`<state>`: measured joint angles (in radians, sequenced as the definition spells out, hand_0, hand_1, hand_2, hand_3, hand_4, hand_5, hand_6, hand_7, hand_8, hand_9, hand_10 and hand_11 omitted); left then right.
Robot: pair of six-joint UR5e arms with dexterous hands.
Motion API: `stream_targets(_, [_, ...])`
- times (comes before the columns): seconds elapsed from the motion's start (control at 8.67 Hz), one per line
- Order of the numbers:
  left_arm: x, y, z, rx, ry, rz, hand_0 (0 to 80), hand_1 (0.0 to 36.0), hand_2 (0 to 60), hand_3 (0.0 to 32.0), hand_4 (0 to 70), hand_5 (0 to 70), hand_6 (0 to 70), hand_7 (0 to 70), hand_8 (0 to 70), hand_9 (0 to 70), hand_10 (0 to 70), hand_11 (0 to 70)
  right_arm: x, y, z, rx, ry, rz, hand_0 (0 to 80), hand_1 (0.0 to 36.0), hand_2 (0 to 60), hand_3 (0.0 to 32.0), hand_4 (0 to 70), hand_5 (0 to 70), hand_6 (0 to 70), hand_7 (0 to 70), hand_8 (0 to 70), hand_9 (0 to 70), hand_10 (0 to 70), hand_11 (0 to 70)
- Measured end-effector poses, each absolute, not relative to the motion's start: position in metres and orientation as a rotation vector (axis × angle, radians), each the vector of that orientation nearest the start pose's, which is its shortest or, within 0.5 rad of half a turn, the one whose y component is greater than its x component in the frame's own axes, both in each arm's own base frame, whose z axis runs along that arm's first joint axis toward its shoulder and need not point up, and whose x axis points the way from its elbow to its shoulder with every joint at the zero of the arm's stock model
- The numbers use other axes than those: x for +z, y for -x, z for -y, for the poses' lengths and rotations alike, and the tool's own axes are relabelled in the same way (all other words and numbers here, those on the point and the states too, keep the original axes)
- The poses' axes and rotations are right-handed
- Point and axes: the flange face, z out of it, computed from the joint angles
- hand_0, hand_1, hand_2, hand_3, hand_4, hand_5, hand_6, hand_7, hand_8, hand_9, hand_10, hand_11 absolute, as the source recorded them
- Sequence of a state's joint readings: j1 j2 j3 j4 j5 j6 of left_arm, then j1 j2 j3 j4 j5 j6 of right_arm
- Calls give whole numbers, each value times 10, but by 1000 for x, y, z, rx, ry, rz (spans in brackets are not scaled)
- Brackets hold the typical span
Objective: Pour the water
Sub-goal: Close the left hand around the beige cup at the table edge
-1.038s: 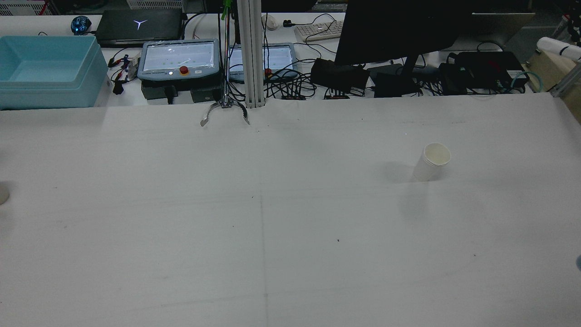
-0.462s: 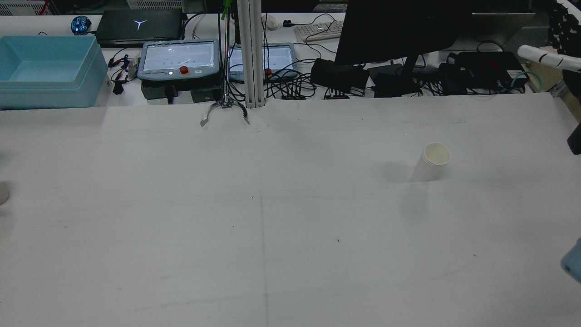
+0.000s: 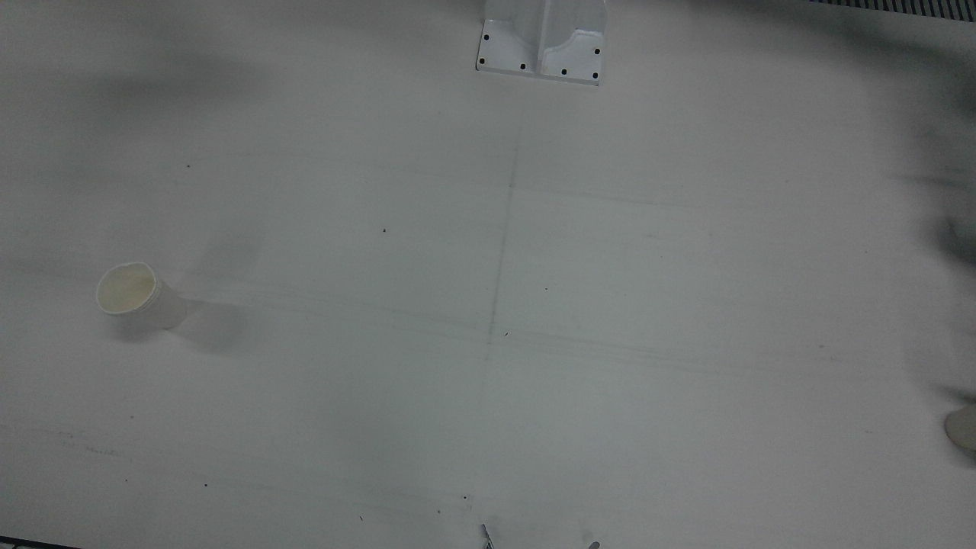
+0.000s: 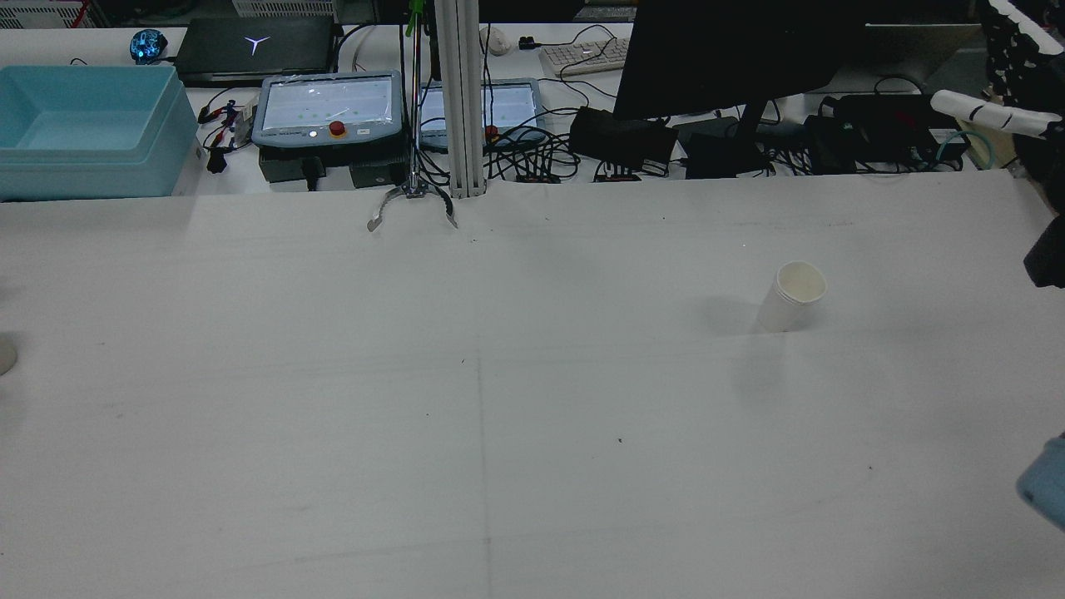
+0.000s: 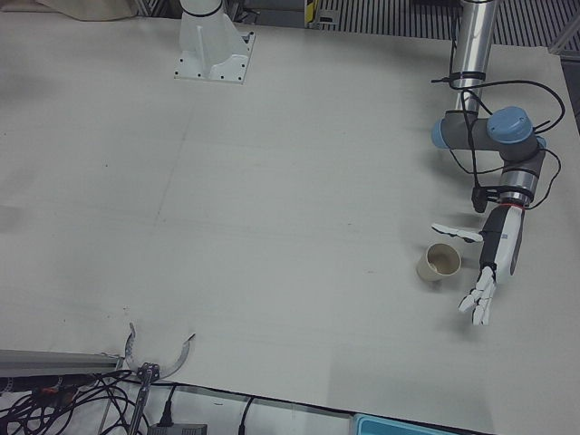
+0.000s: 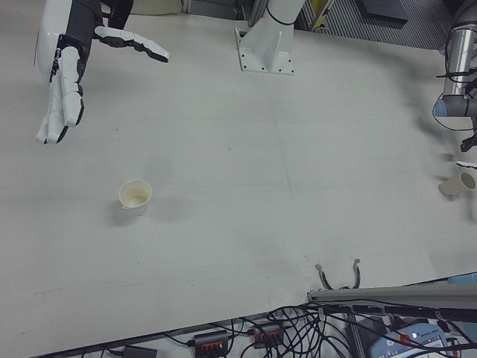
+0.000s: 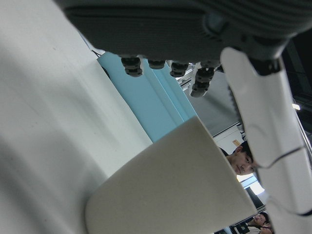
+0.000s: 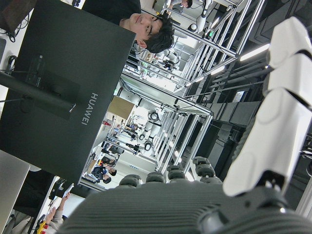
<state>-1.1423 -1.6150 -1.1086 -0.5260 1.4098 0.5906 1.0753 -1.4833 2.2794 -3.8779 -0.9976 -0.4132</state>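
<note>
A white paper cup [image 4: 790, 296] stands upright on the robot's right half of the table; it also shows in the front view [image 3: 131, 293] and the right-front view [image 6: 135, 197]. My right hand [image 6: 63, 71] is open, fingers spread, raised above the table and apart from this cup; one of its fingers [image 4: 986, 111] shows at the rear view's right edge. A second paper cup [image 5: 439, 263] stands on the left half. My left hand [image 5: 494, 263] is open right beside it, fingers pointing sideways, holding nothing. The left hand view shows this cup [image 7: 170, 190] close up.
A light blue bin [image 4: 83, 125], two teach pendants [image 4: 329, 108], a monitor [image 4: 724, 50] and cables line the far table edge. A metal post [image 4: 462, 91] with a small metal claw [image 4: 412, 204] stands mid-edge. An arm pedestal [image 3: 541, 38] sits opposite.
My right hand and arm have come further into the rear view from its right edge, moving left. Both cups have stayed in place.
</note>
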Motion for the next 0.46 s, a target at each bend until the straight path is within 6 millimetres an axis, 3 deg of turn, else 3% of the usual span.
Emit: stream_targets(0.46, [844, -75, 501, -1649, -289, -2012, 525, 101, 0, 0, 136, 90, 21, 65, 0, 0, 38, 73, 399, 28, 443, -2292, 552, -2381, 474, 162, 162, 0, 58, 68, 37, 60, 1, 24, 3, 21])
